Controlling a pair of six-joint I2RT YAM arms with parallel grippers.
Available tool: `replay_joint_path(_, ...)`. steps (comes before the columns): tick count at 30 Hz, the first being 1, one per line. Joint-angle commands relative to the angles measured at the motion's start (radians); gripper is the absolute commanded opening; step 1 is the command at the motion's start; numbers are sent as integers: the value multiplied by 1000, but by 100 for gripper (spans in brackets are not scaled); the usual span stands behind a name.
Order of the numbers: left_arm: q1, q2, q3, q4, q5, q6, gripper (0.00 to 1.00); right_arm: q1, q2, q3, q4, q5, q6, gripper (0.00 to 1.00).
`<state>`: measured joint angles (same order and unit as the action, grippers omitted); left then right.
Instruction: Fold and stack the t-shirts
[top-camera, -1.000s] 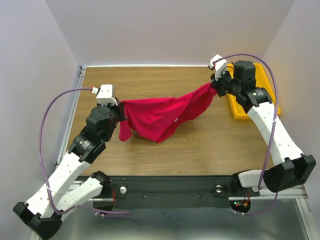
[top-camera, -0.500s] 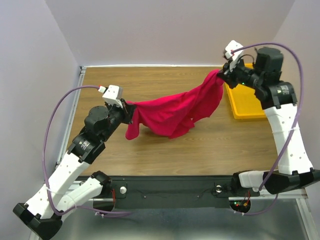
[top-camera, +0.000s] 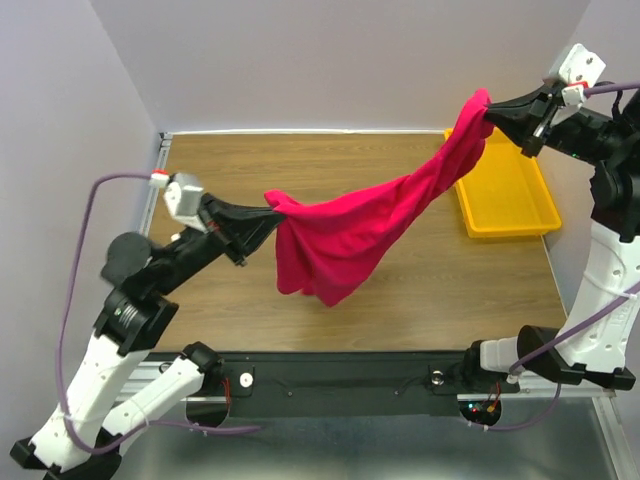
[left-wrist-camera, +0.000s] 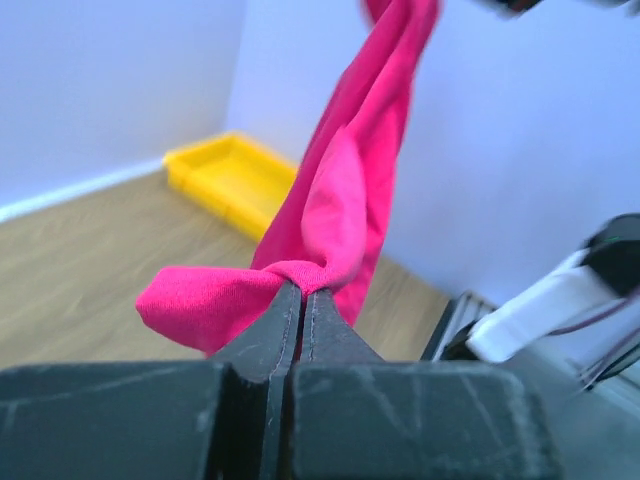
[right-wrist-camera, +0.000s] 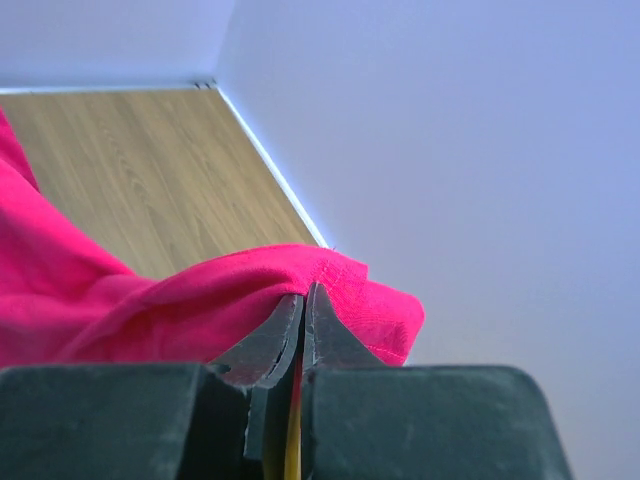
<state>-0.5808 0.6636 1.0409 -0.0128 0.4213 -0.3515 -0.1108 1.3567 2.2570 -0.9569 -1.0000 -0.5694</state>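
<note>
Crimson-pink cloth hung in mid-air: the t-shirt (top-camera: 350, 235) was stretched as a sagging band between the two arms, raised above the wooden tabletop (top-camera: 450, 290). The left hand (top-camera: 268, 207) was clenched on one bunched end of it, over the left middle of the tabletop. In the left wrist view its two dark fingers (left-wrist-camera: 270, 330) met with a fold of the fabric pinched between their tips. The right hand (top-camera: 487, 108) was held high at the far right, clamped on the other end. The right wrist view showed a hemmed edge draped over its closed fingertips. From that high grip the cloth ran down and leftward, then widened into a loose fold that drooped below the left hand's grip. Whether that fold touched the wood I could not tell. A yellow tray (top-camera: 505, 190) sat on the far right of the tabletop, beneath the raised end of the t-shirt.
</note>
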Motion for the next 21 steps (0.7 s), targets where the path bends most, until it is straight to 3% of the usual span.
replay_joint_path(1, 4, -62, 50, 110, 68, -82, 0, -29, 28, 49, -5, -183, 39, 0)
replay_joint_path(4, 4, -88, -5, 62, -8, -99, 0, -27, 56, 27, 39, -230, 86, 1)
replay_joint_path(7, 4, -90, -80, -41, -119, -138, 0, -23, 88, -57, 208, -305, 258, 1)
replay_joint_path(10, 4, -73, -174, -64, -185, -225, 0, 57, 128, -129, 360, -276, 365, 1)
replay_joint_path(12, 4, -53, -235, -62, -223, -291, 0, 108, 153, -163, 357, -189, 349, 0)
replay_joint_path(16, 16, -13, -304, -90, -360, -372, 0, 329, 225, -270, 348, 13, 303, 1)
replay_joint_path(21, 111, 37, -384, -122, -547, -397, 0, 505, 444, -298, 339, 297, 275, 1)
